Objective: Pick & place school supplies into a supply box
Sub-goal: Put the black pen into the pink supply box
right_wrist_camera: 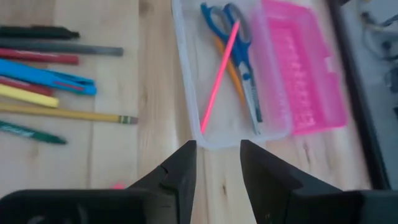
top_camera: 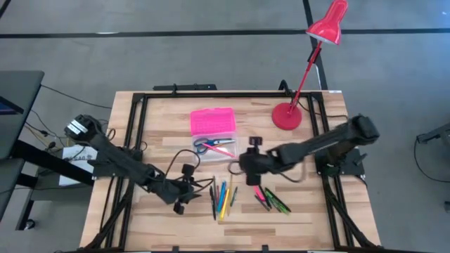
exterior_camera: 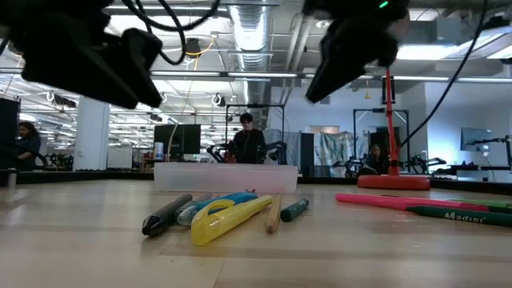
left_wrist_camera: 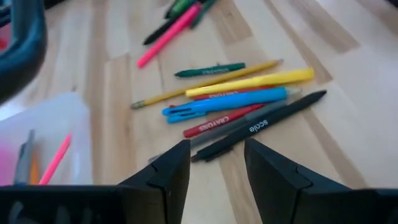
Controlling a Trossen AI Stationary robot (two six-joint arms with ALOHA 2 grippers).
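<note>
Plastic pens (left_wrist_camera: 249,102) lying on our wooden surface (left_wrist_camera: 348,143) look light, stiff and slippery, so we judge our part-open, empty left hand (left_wrist_camera: 216,163) should pinch one mid-barrel, while our right hand (right_wrist_camera: 217,163), also part open and empty, hovers beside the supply box (right_wrist_camera: 273,74).

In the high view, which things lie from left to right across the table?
Left gripper → pen and pencil cluster → right gripper → pink and green markers → red lamp base.
</note>
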